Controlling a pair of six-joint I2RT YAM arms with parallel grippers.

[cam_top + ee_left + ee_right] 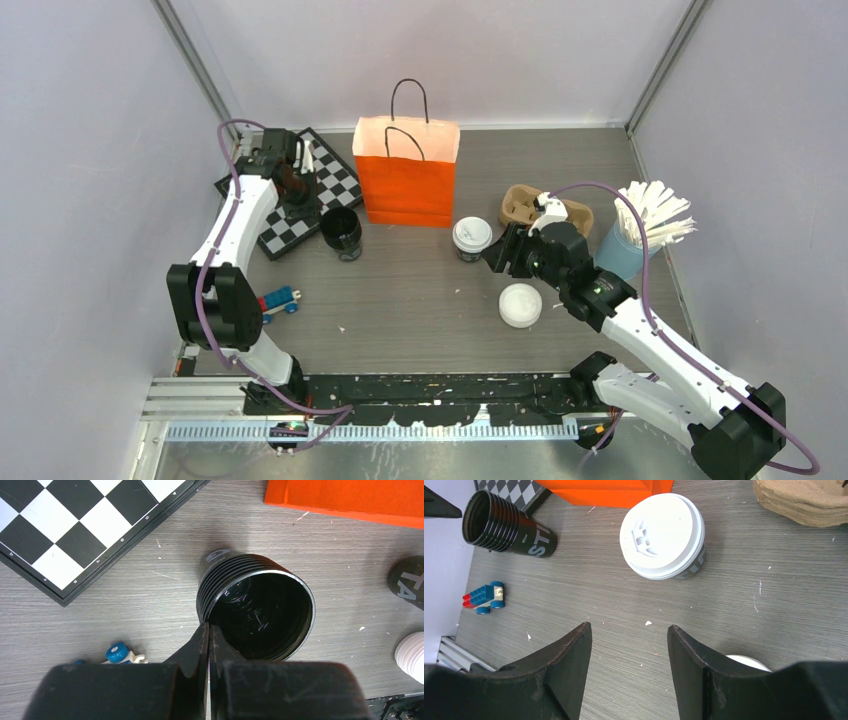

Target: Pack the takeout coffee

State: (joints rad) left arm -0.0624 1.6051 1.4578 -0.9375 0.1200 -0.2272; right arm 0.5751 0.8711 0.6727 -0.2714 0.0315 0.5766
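The takeout coffee (472,238), a small cup with a white sip lid, stands upright just right of the orange bag (405,172). In the right wrist view the coffee (662,534) is ahead of my right gripper (629,626), which is open and empty above the table. In the top view the right gripper (503,250) is just right of the coffee, apart from it. My left gripper (209,626) is shut and empty, its tips close to the rim of the black lidless cup (260,611) (341,233), which stands left of the bag.
A loose flat white disc (520,304) lies under my right wrist. A brown cardboard carrier (530,205) and a blue cup of white sticks (640,235) stand at the right. A chessboard (330,185) and a toy car (278,301) are at the left.
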